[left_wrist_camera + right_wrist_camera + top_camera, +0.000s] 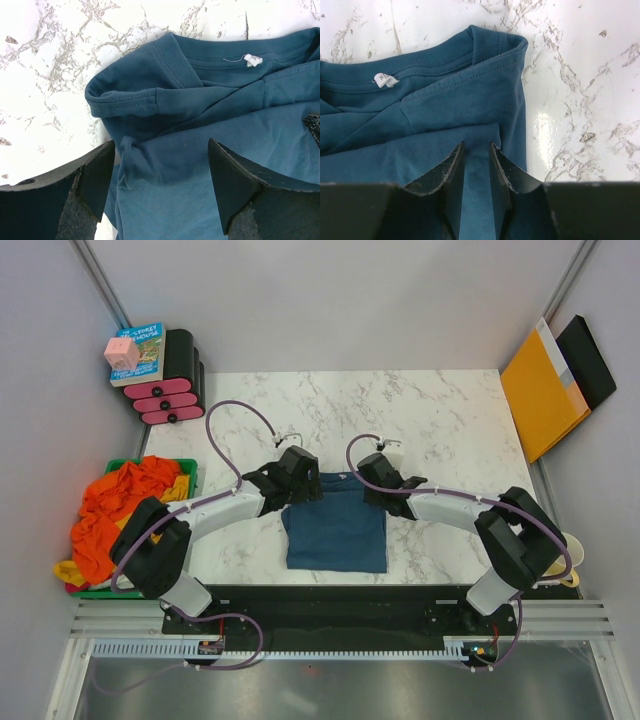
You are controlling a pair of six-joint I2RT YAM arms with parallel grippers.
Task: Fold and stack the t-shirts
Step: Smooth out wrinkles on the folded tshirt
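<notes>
The teal t-shirt (335, 535) is made of soft, matt cloth, and a ribbed band (175, 62) is sewn round its neck. A small white tag (385, 80) is stitched inside. The table (450, 420) is seen to be smooth and shiny, with a white and grey marble look. The fingers (100, 175) of the left gripper (161, 145) are black and dull, and their edges are chipped and rough. The orange t-shirts (125, 505) are crumpled soft cloth, and the green bin (192, 472) looks like plastic.

Robot lab booth, grey partitions (45, 420), marble table (450, 420)
</notes>
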